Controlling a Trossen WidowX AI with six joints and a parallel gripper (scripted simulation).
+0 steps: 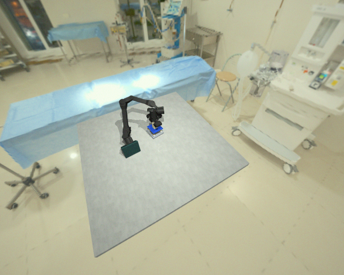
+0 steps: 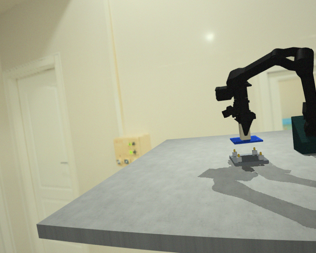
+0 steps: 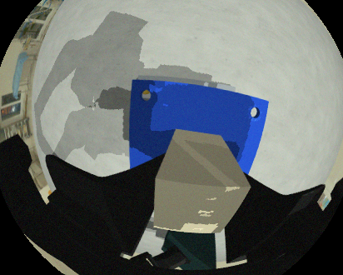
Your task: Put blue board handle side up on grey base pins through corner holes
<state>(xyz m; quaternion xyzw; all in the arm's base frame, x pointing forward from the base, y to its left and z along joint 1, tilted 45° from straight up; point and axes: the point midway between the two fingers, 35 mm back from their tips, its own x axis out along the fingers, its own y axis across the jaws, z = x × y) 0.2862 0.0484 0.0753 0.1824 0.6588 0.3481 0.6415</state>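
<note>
Centrally, the claw [image 1: 155, 125] [image 2: 245, 133] [image 3: 195, 162] points downward and is closed on the square handle [image 2: 244, 132] [image 3: 201, 182], a beige block gripped between its two dark fingers. Directly beneath the claw, joined to the handle, lies the blue board [image 1: 157, 129] [image 2: 255, 139] [image 3: 196, 102], handle side up and close to level. Two of its corner holes are visible in the wrist view; a gold pin shows through one hole [image 3: 146, 95], while pale surface shows through the other [image 3: 255, 112]. Below the board, and apart from it, is the grey base [image 1: 154, 136] [image 2: 250, 163], standing on the grey surface [image 1: 165, 177] [image 2: 146, 205] [image 3: 238, 36]. Four pale posts rise near its corners, each tipped with a gold pin; none reaches the board. Farther out, the black arm [image 1: 125, 116] [image 2: 259, 66] arches back to a dark green block [image 1: 131, 149] [image 2: 298, 140] [image 3: 201, 248], which supports its foot.
</note>
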